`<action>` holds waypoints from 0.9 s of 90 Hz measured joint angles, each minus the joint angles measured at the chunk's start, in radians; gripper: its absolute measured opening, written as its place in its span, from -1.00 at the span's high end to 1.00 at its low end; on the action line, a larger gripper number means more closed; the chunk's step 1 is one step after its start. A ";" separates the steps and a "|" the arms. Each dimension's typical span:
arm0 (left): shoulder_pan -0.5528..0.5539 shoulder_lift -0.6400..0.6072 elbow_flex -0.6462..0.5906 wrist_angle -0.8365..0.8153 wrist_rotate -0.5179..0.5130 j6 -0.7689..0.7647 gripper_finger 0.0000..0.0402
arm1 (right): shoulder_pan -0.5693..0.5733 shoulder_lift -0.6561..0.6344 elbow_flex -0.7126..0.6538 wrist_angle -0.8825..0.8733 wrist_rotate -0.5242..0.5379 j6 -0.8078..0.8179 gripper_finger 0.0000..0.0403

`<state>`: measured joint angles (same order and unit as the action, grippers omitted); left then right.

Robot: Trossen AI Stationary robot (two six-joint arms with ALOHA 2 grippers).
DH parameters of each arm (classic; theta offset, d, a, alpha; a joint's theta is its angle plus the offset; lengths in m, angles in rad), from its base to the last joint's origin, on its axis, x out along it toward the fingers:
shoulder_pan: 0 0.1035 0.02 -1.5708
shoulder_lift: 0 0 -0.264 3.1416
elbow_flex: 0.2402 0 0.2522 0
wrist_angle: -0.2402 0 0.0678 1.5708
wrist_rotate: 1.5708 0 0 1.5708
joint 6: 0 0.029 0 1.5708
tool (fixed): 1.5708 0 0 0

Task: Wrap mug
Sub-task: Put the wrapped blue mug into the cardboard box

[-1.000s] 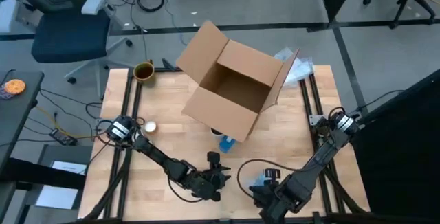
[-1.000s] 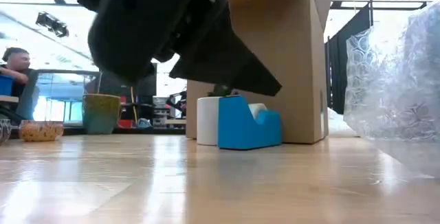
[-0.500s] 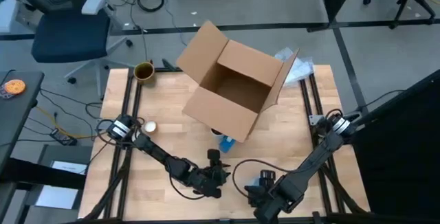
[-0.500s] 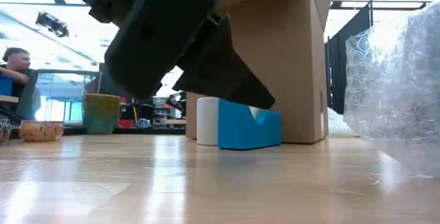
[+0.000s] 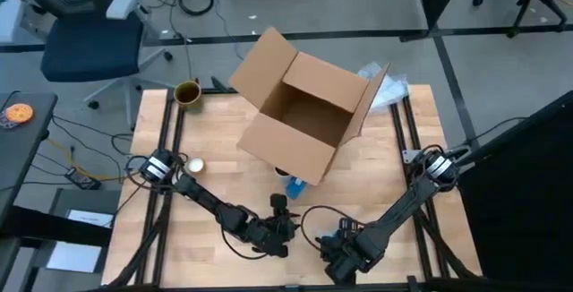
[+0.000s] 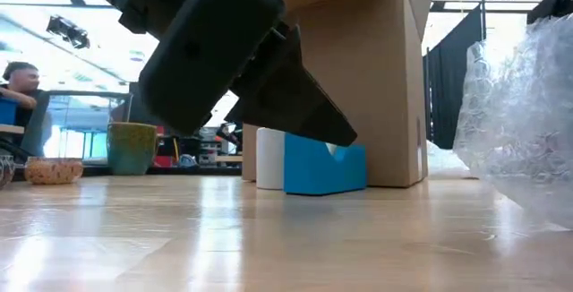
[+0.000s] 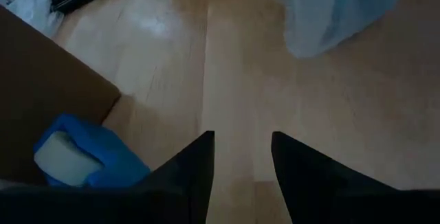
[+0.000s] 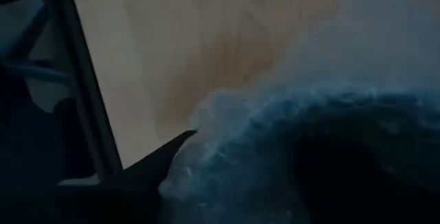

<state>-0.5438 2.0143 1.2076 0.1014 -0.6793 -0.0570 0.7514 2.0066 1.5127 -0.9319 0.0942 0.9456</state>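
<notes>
We are gripping the bubble wrap (image 6: pixel 524 140) with our right gripper (image 5: pixel 345 254) in front of the cardboard box (image 5: pixel 309 117); our left gripper (image 7: pixel 240 176) is hanging open beside it. The mug (image 5: pixel 187 92) is sitting to the left of the box.

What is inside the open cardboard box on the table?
In the high view the cardboard box stands open and only its bare brown floor shows; no object is visible inside. The corner under its near wall is hidden. The mug stands outside, at the table's far left corner.

high: straight down | low: tabletop level | both share cardboard box (image 5: pixel 309 117) (image 6: pixel 358 77)
</notes>
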 joint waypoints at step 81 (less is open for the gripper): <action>-0.190 -0.502 0.000 -0.076 -0.016 0.189 0.35 | 0.035 0.009 0.601 -0.214 0.246 -0.403 0.90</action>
<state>-0.7342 1.5128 1.2079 0.0249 -0.6948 0.1315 0.7867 2.0159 2.1133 -1.1459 0.3405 0.5426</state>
